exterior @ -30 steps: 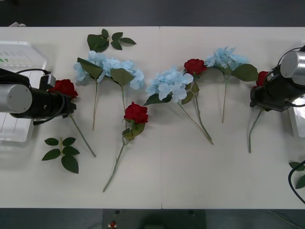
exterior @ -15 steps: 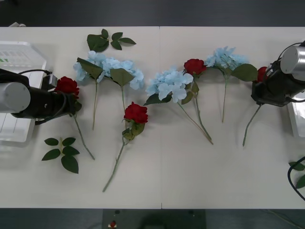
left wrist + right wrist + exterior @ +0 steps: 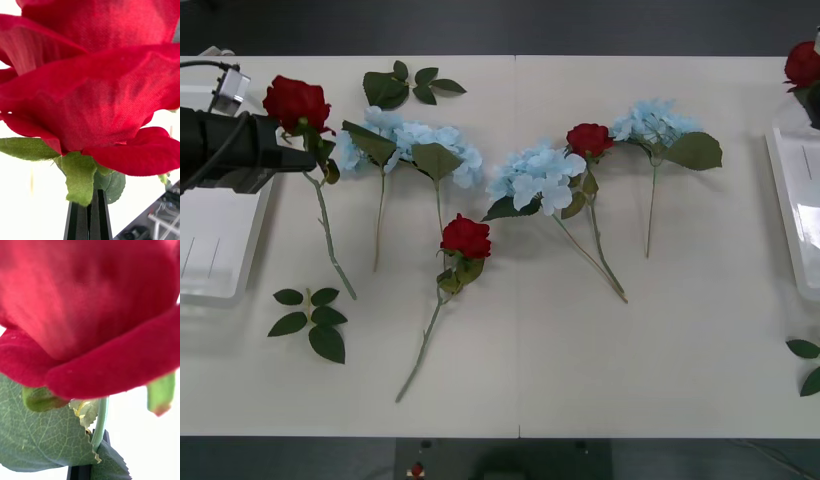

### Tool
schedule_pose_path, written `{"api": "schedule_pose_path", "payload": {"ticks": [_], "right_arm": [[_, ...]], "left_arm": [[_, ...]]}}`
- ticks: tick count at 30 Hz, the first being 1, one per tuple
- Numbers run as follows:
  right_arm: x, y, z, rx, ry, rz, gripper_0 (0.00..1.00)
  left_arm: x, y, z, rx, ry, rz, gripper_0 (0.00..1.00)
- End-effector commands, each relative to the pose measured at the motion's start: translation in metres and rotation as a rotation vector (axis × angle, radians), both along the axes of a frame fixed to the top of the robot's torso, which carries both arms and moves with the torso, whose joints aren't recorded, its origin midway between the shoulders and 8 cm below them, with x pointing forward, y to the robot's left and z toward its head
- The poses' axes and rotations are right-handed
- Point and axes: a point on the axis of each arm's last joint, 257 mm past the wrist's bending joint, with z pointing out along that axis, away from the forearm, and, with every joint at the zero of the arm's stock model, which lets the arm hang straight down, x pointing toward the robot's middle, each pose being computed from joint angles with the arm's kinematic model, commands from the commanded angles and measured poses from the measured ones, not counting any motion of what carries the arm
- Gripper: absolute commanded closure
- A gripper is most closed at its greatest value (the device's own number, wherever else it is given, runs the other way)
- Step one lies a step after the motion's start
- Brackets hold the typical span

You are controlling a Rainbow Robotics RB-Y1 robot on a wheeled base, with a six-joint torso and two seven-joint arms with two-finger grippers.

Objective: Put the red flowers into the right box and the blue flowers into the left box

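Note:
My left gripper [image 3: 304,154] is shut on a red flower [image 3: 297,101] just under its head, held above the table by the left box [image 3: 220,262], its stem hanging down. In the left wrist view the black fingers [image 3: 79,221] pinch the stem below the rose head [image 3: 97,82]. My right gripper [image 3: 814,100] is shut on another red flower [image 3: 802,63] at the far right edge, over the right box [image 3: 786,200]; the right wrist view shows that rose [image 3: 90,315] close up. Two red flowers [image 3: 466,237] [image 3: 588,138] and four blue flowers [image 3: 412,138] [image 3: 540,175] [image 3: 656,121] lie on the table.
Loose green leaf sprigs lie at the far middle-left [image 3: 405,85], near the front left [image 3: 310,320] and at the right edge [image 3: 808,362]. The white table [image 3: 600,360] has open room along its front half.
Both arms have lifted their roses off the table. The left one rose and moved back toward the left box; the right one moved back and right to the picture's edge, over the right box.

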Motion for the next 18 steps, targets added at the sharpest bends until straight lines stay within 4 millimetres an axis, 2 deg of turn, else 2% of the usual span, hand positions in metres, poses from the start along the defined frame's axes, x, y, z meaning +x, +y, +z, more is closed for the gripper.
{"api": "schedule_pose_path", "payload": {"ticks": [1, 4, 6, 11, 18], "right_arm": [[-0.005, -0.055, 0.033, -0.104, -0.06, -0.043, 1.0], [-0.006, -0.088, 0.026, -0.189, -0.091, -0.045, 1.0], [0.002, -0.102, 0.02, -0.212, -0.143, -0.029, 1.0], [0.011, -0.115, -0.006, -0.241, -0.219, -0.004, 1.0], [0.001, -0.133, -0.038, -0.266, -0.235, -0.028, 1.0]], "left_arm": [[-0.013, -0.003, 0.044, -0.026, -0.132, -0.079, 1.0], [-0.025, -0.02, 0.062, -0.085, -0.24, -0.148, 1.0], [-0.032, -0.034, 0.073, -0.139, -0.312, -0.178, 1.0], [-0.046, -0.075, 0.089, -0.245, -0.485, -0.24, 1.0], [-0.055, -0.122, 0.087, -0.323, -0.624, -0.306, 1.0]]}}
